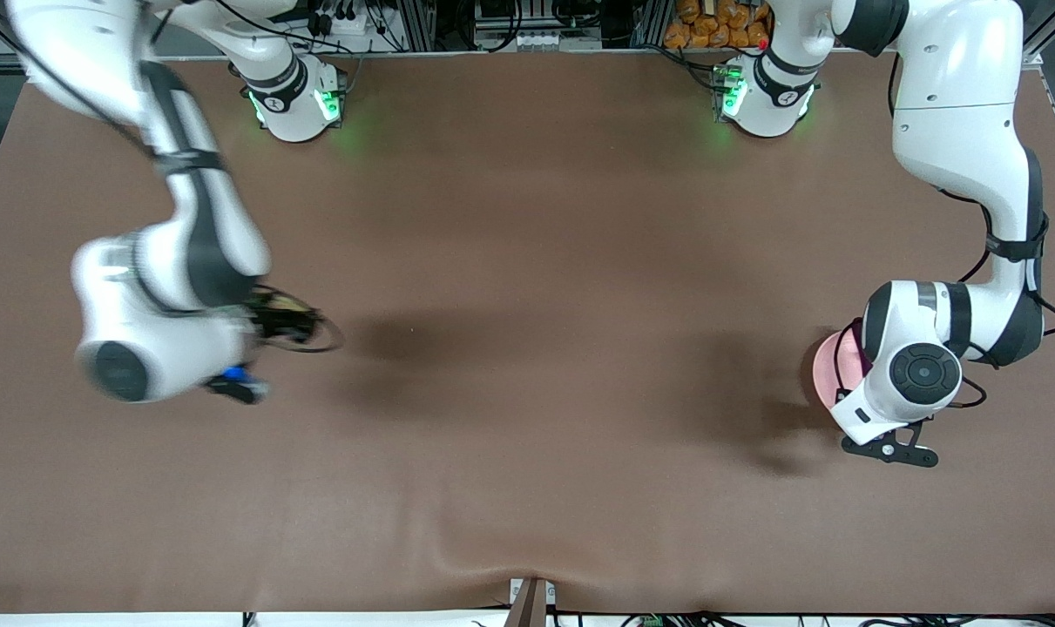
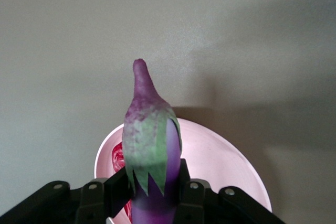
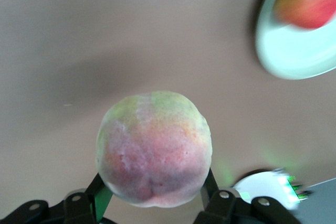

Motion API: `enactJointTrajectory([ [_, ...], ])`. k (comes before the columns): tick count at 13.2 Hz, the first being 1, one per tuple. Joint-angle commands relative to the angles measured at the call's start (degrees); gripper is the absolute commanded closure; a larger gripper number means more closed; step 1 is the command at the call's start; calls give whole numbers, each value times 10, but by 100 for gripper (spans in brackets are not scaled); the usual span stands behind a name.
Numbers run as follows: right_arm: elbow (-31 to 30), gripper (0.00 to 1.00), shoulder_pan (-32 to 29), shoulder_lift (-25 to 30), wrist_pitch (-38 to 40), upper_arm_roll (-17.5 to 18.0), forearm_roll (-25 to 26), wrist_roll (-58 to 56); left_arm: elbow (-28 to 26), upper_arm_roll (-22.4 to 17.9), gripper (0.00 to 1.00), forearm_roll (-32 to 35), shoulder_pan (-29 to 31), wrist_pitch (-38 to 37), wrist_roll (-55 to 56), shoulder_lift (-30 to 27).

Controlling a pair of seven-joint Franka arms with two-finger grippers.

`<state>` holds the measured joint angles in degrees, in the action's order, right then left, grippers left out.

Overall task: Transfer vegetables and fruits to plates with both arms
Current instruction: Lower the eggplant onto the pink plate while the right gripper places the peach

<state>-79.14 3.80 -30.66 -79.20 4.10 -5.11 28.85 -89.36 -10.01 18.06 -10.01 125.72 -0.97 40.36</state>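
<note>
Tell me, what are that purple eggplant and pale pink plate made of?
The long purple eggplant, clamped in the left gripper, looks like moulded plastic or foam: its cap has a chalky, painted surface. The pale pink round plate looks like matte plastic, possibly ceramic: smooth, no glare.

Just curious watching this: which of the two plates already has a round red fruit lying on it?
The pale green plate: a red fruit sits on it. The pink plate lies under the eggplant in the left claw.

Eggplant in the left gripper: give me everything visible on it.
The eggplant is slim, glossy purple, plastic-looking, with a green, purple-mottled cap tapering to a curved stem tip. The left gripper is shut on its body just below the cap, a finger pressing each side, stem end pointing away from the wrist. It hangs over the pink plate, where something red already lies.
</note>
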Motion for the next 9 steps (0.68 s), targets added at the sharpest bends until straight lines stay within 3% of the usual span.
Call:
enactJointTrajectory([
  [1,-33,100,-67,26,12,14,48,-104,7,6,100,13,3,-2,-4,6],
  [6,-75,100,-172,32,4,15,111,-221,8,7,100,8,2,0,-1,28],
  [9,-142,100,-220,36,-73,14,112,-285,9,7,98,6,2,1,7,35],
])
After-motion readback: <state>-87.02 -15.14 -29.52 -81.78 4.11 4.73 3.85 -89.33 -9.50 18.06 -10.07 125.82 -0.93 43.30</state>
